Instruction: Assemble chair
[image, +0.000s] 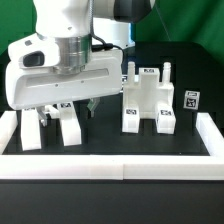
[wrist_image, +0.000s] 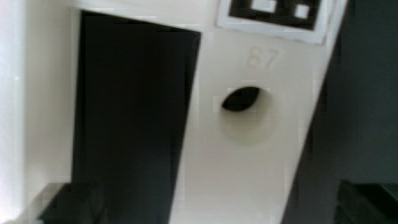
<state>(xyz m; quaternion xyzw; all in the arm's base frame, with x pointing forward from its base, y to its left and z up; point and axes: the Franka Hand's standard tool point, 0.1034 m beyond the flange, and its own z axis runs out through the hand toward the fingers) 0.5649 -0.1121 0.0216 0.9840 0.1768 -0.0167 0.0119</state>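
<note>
The tool (image: 66, 110) hangs low over the black worktop (image: 110, 128) on the exterior view's left, its jaws spread wide; nothing is seen clamped between them. One white chair part with two joined bars lies on the worktop right under it, the bars side by side with a dark gap between; whether a finger touches either one cannot be told, since the arm's white body hides their far ends. The joined chair block (image: 150, 103) stands well apart on the exterior view's right, with short posts rising from its top and square black-and-white tags on its faces. A small separate tag (image: 190, 98) sits just beside it, farther to that side. A white rail (image: 110, 152) edges the worktop along the front and both sides. In the wrist view a white part (wrist_image: 214, 150) fills most of the frame, very close; it carries a dark round hole (wrist_image: 240, 98) and a corner tag (wrist_image: 281, 12), with black on either side.
</note>
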